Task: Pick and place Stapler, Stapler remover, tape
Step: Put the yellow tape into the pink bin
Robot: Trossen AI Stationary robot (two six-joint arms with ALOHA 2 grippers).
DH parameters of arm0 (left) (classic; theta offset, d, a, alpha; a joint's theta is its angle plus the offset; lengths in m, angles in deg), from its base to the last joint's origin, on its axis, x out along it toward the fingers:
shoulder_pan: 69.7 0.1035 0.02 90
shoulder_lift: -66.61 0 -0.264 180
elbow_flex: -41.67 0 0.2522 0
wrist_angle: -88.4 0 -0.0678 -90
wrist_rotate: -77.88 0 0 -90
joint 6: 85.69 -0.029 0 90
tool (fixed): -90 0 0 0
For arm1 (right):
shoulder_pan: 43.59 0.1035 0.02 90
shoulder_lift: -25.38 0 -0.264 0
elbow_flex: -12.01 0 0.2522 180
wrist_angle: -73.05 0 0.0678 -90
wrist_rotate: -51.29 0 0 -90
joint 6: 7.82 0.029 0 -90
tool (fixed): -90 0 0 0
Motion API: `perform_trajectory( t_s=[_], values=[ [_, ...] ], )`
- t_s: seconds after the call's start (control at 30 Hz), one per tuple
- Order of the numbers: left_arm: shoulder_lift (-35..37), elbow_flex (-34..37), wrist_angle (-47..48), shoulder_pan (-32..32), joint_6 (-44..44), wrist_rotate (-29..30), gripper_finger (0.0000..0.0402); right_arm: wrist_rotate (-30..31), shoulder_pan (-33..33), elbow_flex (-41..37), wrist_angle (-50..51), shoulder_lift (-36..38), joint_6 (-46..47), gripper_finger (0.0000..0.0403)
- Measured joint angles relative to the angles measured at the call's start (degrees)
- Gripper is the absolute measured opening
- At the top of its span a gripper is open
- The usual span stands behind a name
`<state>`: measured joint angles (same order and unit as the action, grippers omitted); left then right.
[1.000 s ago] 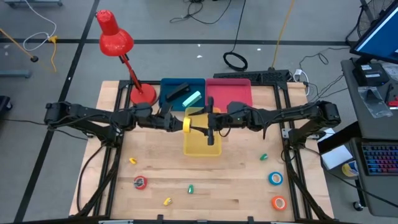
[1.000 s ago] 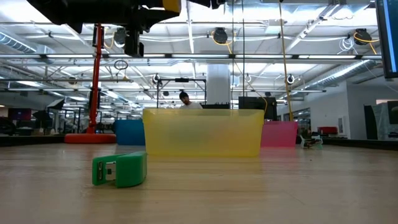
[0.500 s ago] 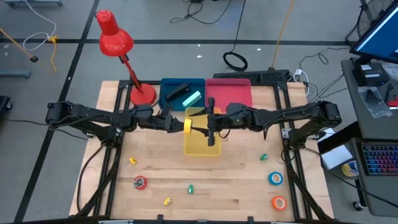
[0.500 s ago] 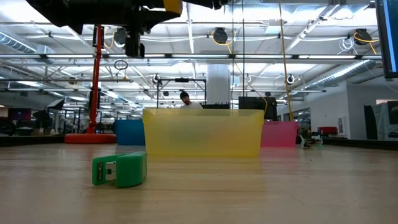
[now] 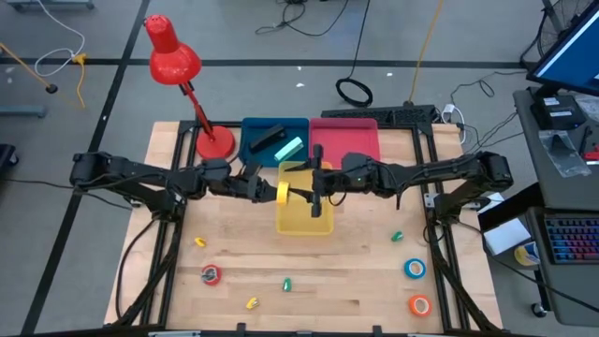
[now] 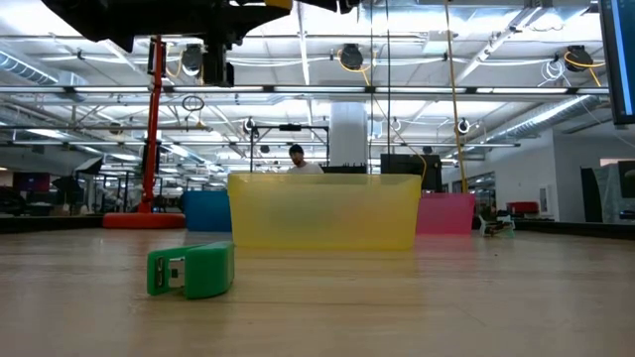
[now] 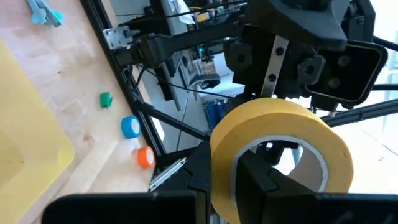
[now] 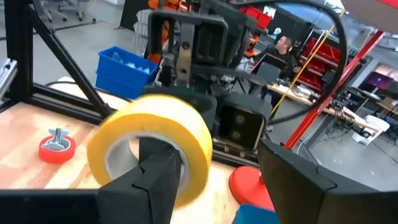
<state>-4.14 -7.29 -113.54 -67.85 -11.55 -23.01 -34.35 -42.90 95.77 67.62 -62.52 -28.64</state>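
Observation:
A yellow tape roll [image 5: 282, 191] hangs on edge above the yellow bin [image 5: 304, 223] at the table's middle. My left gripper [image 7: 227, 171] comes level from the left and is shut on it. My right gripper [image 8: 227, 168] faces it level from the right and is open. One of its fingers [image 8: 158, 168] stands at the roll's hole, the other well clear of the roll. Red [image 5: 211, 274], blue [image 5: 415, 269] and orange [image 5: 418, 304] tape rolls lie flat on the near table. A black stapler [image 5: 269, 139] lies in the blue bin [image 5: 253, 131]. My left gripper pinches the roll's wall [image 7: 219, 146], one finger [image 7: 261, 177] inside the hole and one outside. The fingers come level from the table's left. The roll is lifted clear above the yellow bin, on edge, its hole facing my right gripper. My right gripper has one finger at the roll's hole [image 8: 121, 155]; I cannot tell whether it touches.
A pink bin [image 5: 344, 140] stands beside the blue one at the back, and a red desk lamp [image 5: 213, 140] at the back left. Small green [image 5: 287, 283] [image 5: 397, 237] and yellow [image 5: 251, 302] [image 5: 199, 241] pieces lie on the near table.

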Motion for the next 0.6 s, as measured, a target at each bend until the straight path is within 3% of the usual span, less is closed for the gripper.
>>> perform_trajectory(
  t_s=[0.23,0.5,0.6],
  values=[
    [-4.4,0.0,-6.2,0.1,1.5,-0.7,0.0035,-1.7,0.1,-0.2,-1.9,-2.0,0.9,0.0151],
    [-6.6,-0.9,-5.1,0.2,0.3,-1.1,0.0035,-1.7,0.2,-0.1,0.2,-2.4,1.8,0.0062],
    [-6.6,-1.0,-5.0,0.7,-0.9,-1.1,0.0057,-1.3,0.2,-0.1,1.0,-1.8,1.6,0.0033]
  ],
)
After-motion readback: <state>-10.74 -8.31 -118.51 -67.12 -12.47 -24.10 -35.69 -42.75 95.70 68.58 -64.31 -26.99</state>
